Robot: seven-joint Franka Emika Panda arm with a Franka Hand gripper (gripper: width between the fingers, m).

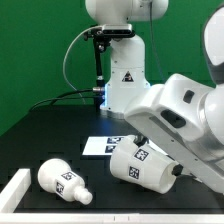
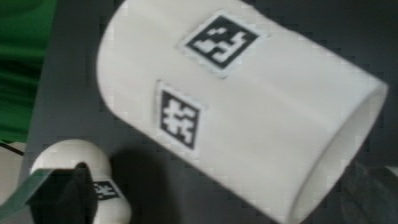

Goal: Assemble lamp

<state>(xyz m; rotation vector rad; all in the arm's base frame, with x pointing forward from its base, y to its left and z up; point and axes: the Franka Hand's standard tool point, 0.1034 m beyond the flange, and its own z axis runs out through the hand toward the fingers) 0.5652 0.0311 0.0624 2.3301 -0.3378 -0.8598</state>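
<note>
The white lamp shade [image 1: 140, 163] lies on its side on the black table, tags showing, right of the marker board. It fills the wrist view [image 2: 231, 100]. The round-headed bulb [image 1: 62, 180] lies on its side at the exterior view's front left, and shows in the wrist view [image 2: 68, 165] beside the shade. My gripper [image 2: 214, 215] hangs low over the shade. One dark finger [image 2: 54, 198] shows far out at the frame's edge, jaws apart, holding nothing. In the exterior view the gripper's dark fingers show below the arm's body. The lamp base is out of view.
The marker board [image 1: 100, 145] lies flat behind the shade. A white bar [image 1: 14, 188] runs along the table's front left corner. The robot's pedestal [image 1: 118, 75] and cables stand at the back, in front of a green backdrop.
</note>
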